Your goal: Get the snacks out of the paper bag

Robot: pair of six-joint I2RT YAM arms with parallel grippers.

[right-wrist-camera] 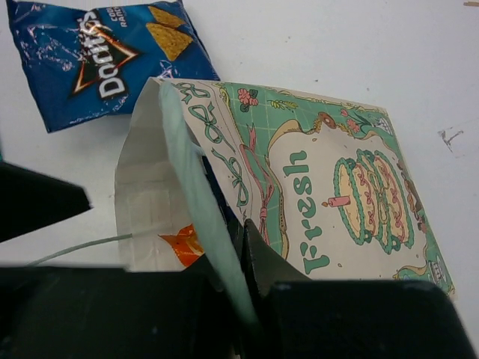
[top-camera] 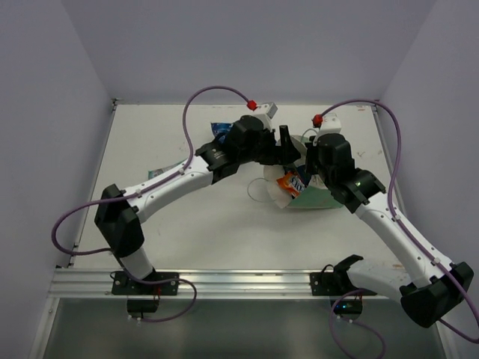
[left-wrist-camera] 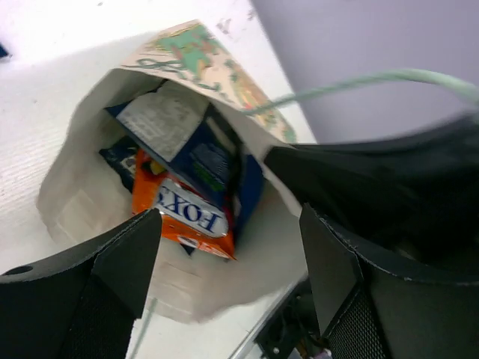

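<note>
The paper bag [top-camera: 310,196] lies on its side at mid-table with its mouth toward the left. Its printed panel faces up in the right wrist view [right-wrist-camera: 337,187]. My right gripper [right-wrist-camera: 251,250] is shut on the upper rim of the bag's mouth and holds it open; it shows from above too [top-camera: 314,166]. My left gripper [left-wrist-camera: 228,262] is open and empty, just outside the mouth [top-camera: 288,149]. Inside lie an orange packet [left-wrist-camera: 183,217] and dark blue packets [left-wrist-camera: 206,153]. One dark blue packet [right-wrist-camera: 97,56] lies on the table behind the bag [top-camera: 219,132].
A teal-green flat thing [top-camera: 161,170] peeks out from under my left forearm at the table's left. The table [top-camera: 150,127] is boxed in by walls on three sides. Purple cables loop above both arms.
</note>
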